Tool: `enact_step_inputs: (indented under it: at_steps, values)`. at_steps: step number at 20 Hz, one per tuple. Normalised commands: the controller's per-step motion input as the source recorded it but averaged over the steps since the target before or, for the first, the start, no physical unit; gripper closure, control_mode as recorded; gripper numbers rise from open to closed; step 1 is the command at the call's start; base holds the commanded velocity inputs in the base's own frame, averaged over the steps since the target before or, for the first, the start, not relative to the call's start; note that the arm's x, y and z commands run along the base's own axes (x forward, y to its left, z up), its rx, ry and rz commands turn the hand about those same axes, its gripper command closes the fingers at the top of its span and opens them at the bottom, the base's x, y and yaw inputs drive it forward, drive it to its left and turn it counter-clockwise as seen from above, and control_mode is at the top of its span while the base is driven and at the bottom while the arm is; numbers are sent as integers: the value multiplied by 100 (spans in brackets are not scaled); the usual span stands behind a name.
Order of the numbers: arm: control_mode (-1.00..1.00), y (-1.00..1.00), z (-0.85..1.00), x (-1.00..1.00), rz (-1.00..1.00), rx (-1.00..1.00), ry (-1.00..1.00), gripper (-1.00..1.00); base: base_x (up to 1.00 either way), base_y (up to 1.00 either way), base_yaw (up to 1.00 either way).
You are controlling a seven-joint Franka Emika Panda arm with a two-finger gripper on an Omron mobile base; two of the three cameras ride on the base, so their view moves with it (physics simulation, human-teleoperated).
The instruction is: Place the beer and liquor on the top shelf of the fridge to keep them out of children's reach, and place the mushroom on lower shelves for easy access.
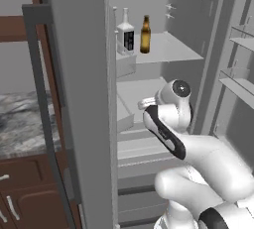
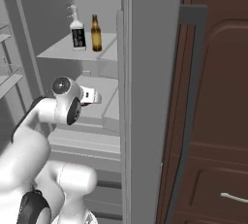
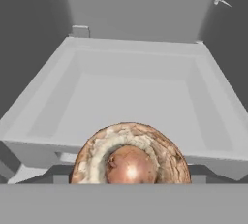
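A: where's the mushroom (image 3: 130,157)?

B: right at the end effector (image 3: 130,182), filling the bottom of the hand view. Arm is reached into the fridge (image 1: 79,74) at a lower shelf (image 1: 144,91), below the top shelf (image 1: 168,49). Mushroom looks to be over the front edge of that shelf, a shallow white tray shape in the hand view

A: held or not?

B: looks held. Jaws stand fairly wide, the cap sits between them, so I read it as grasping the mushroom. Fingertips themselves are hidden behind it, so can't see the contact

A: handling?

B: judging by looks: light, soft, a bit spongy. Crushes or bruises if squeezed hard, cap edge can crumble. Skin is smooth, slightly slick. Take hold across the cap's widest part, light squeeze

A: orientation?

B: underside faces the camera: pale ring of gills with the brown stem stub in the middle pointing back at the hand. So the stem-to-cap axis runs along the approach direction, cap top facing into the fridge. No real long axis, it's a squat round thing

A: bottles?

B: beer (image 1: 145,34) and liquor (image 1: 125,33) both upright on the top shelf, just beside each other, liquor nearer the door side

A: so the mushroom is the last item

B: looks that way; set it down gently, it may roll on the rounded cap
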Motion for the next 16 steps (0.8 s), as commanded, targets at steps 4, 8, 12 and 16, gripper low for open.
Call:
enact_step_inputs:
  at_steps: [4, 8, 12, 16]
  values:
    - [-100, 0, -42, 64, 0, 0, 6, 100, 0, 0, 0]
    - [-100, 0, -38, 66, 0, 0, 5, 100, 0, 0, 0]
    - [-100, 0, -32, 64, 0, 0, 3, 100, 0, 0, 0]
    - [-100, 0, -28, 64, 0, 0, 1, 100, 0, 0, 0]
